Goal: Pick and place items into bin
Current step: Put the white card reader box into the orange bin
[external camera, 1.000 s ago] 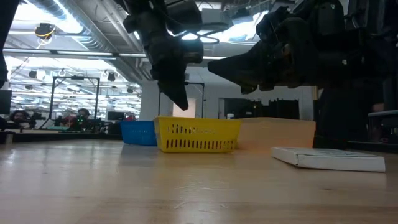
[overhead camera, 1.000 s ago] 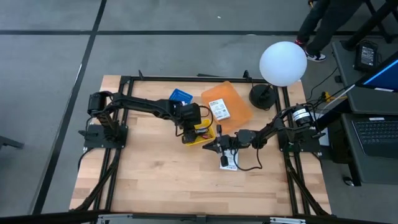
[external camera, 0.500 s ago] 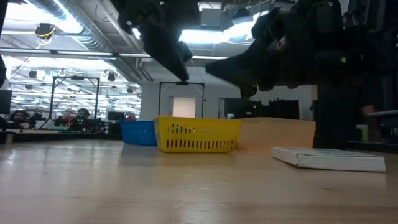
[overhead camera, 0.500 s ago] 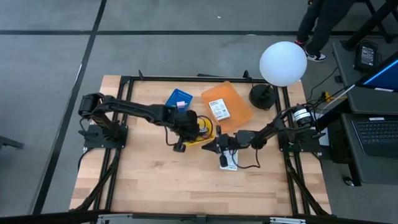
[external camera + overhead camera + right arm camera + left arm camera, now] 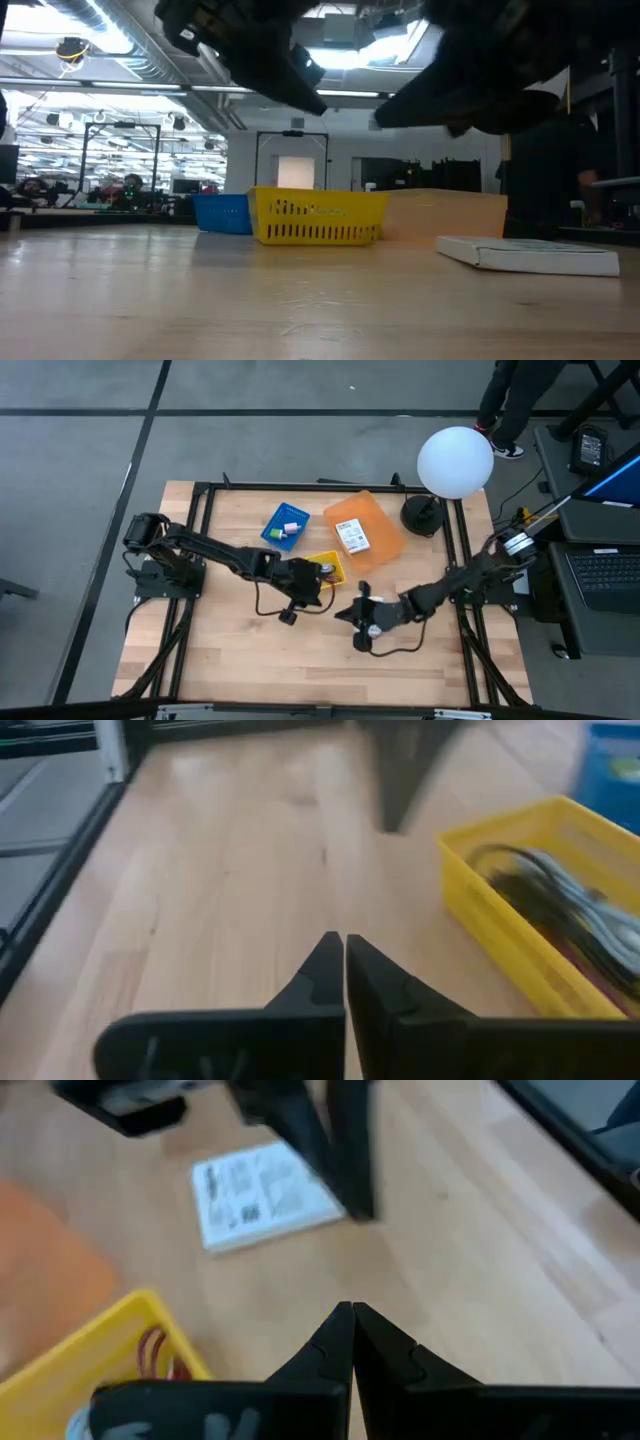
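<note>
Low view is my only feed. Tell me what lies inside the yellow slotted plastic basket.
Observer: The wrist views look into the yellow slotted plastic basket. A black cord and a dark-red cord lie in it.
Operator: Now give me the state of both grippers.
Observer: The left gripper and the right gripper are both shut and hold nothing.
Operator: Report what is on the orange thing behind the basket.
Observer: From above it is a flat orange tray, and one white labelled packet lies on it.
</note>
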Available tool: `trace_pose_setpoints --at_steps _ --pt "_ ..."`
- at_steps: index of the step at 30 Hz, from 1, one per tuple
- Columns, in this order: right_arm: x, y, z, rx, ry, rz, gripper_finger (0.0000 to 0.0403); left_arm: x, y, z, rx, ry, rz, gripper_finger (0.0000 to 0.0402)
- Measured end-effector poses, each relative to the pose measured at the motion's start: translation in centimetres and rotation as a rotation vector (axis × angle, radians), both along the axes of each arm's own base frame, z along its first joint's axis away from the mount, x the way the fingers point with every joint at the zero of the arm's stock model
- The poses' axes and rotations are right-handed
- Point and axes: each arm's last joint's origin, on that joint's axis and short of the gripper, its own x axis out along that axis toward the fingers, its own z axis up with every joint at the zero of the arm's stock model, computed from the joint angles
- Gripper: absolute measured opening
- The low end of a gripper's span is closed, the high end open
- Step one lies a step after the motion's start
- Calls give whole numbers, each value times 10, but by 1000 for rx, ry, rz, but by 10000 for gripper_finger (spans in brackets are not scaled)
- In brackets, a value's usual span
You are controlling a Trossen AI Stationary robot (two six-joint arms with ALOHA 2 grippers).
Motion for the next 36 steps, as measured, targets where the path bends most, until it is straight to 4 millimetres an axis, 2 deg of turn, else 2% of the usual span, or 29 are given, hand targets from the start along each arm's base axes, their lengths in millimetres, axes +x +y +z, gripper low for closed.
trace_pose_setpoints --at_steps 8,11,19,25,36 --pt "-33 16 12 94 92 -163 0 -1 -20 -6 -15 -192 -69 1" --pt "-38 20 14 99 203 -212 0 -4 -24 -11 -47 -274 -71 2" --pt "-49 37 41 131 465 -287 0 -12 -33 -19 -115 -339 -59 3" --pt "-61 40 28 254 571 -383 0 -13 -42 -16 -150 -357 -68 3" --pt "-45 51 -1 343 600 -395 0 -14 -45 -17 -159 -350 -70 3"
